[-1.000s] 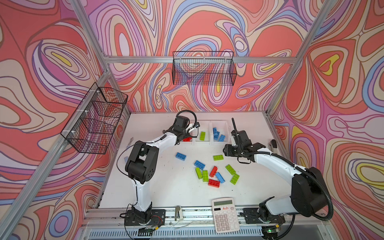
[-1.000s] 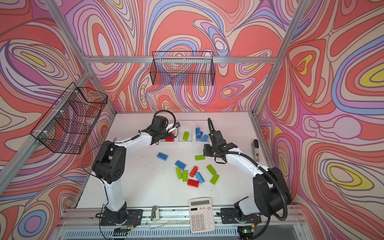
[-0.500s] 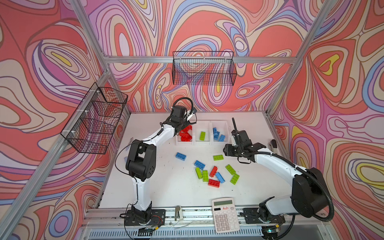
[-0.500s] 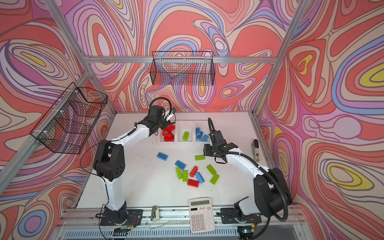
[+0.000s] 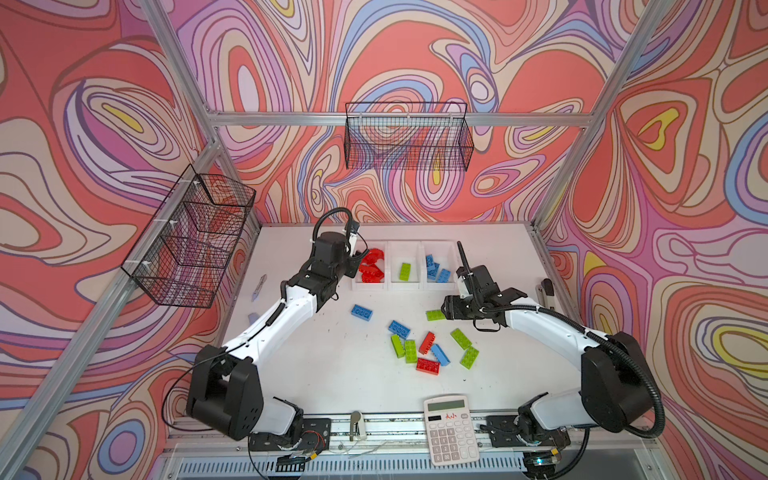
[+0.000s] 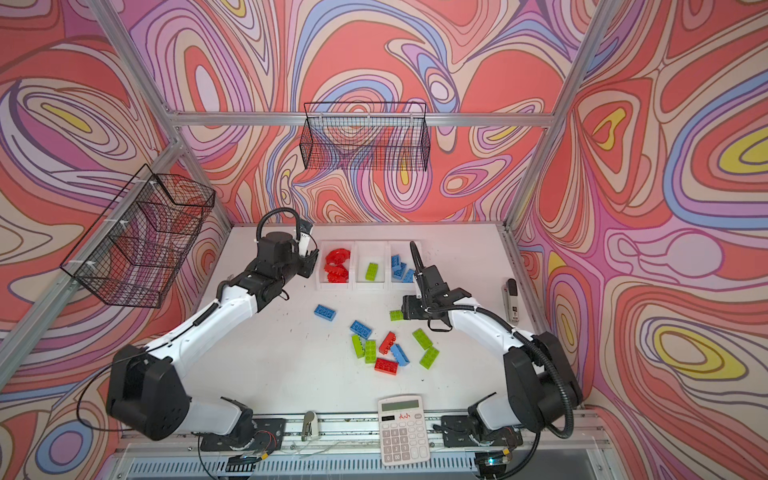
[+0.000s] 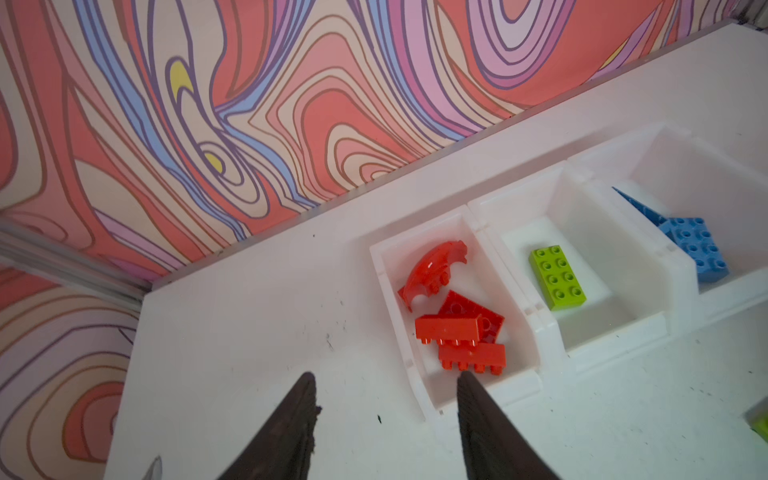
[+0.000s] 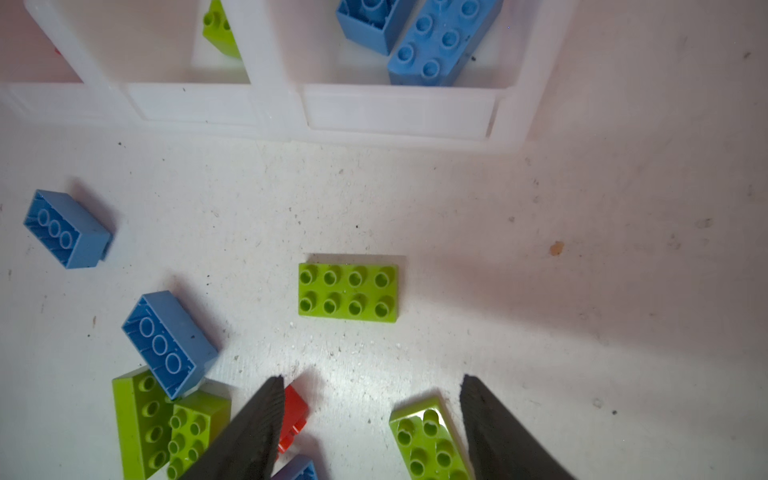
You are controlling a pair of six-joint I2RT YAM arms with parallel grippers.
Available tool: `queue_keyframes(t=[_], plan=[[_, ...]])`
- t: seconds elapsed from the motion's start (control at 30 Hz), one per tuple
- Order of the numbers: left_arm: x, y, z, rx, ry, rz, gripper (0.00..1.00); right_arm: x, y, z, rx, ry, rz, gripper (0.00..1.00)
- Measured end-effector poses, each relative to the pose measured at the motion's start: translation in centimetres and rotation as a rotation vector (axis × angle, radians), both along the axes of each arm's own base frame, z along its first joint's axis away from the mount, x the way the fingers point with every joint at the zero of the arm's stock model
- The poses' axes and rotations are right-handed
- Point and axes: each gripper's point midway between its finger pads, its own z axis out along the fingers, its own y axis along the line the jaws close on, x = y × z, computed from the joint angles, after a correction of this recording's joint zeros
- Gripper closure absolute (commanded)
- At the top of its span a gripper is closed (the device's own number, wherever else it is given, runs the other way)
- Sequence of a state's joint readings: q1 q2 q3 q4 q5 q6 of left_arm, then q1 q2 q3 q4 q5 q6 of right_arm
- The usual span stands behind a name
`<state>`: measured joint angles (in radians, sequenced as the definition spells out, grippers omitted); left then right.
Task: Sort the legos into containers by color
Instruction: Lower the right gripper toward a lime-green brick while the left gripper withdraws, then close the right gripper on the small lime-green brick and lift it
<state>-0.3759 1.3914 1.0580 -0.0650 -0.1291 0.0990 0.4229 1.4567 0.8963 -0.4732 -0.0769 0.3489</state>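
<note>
Three joined white containers [image 5: 405, 286] stand at the back of the table. The left one holds red legos [image 7: 461, 328] and a red arch [image 7: 432, 270], the middle one a green brick [image 7: 557, 278], the right one blue bricks [image 8: 432, 45]. My left gripper [image 7: 385, 382] is open and empty, just outside the red container's outer wall [image 5: 357, 259]. My right gripper [image 8: 372, 380] is open above the table, close to the right of a lone green brick [image 8: 348, 292], seen in a top view too [image 5: 435, 315]. Loose red, green and blue legos [image 5: 428, 351] lie mid-table.
A calculator [image 5: 451, 428] lies at the front edge. Black wire baskets hang on the back wall [image 5: 409, 141] and the left wall [image 5: 191, 237]. A stapler-like tool [image 5: 547, 291] lies by the right edge, and a small pale item [image 5: 257, 286] by the left edge.
My left gripper has pulled away from over the red container to its outer side, uncovering the red legos. My right gripper's jaws have widened; that arm has hardly moved.
</note>
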Motion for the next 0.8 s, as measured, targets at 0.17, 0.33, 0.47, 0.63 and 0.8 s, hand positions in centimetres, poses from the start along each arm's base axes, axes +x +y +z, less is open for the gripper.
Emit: queue_keyframes(t=[0.17, 0.33, 0.47, 0.63, 0.8], plan=[[-2.7, 1.0, -3.7, -0.115, 0.096, 0.08, 0.44, 0.0, 0.5, -2.1, -0.05, 0.053, -0.001, 0.18], [-4.2, 1.8, -4.7, -0.185, 0.124, 0.134, 0.43, 0.6, 2.2, -3.3, -0.111, 0.064, 0.012, 0.14], [-5.2, 2.3, -5.0, -0.216, 0.127, 0.162, 0.42, 1.3, 3.5, -3.7, -0.135, 0.058, 0.016, 0.12], [-5.4, 2.4, -5.2, -0.231, 0.133, 0.177, 0.43, 2.4, 3.6, -4.2, -0.163, 0.057, -0.008, 0.12], [-5.4, 2.4, -5.2, -0.237, 0.133, 0.179, 0.43, 2.5, 3.6, -5.6, -0.183, 0.086, -0.015, 0.13]])
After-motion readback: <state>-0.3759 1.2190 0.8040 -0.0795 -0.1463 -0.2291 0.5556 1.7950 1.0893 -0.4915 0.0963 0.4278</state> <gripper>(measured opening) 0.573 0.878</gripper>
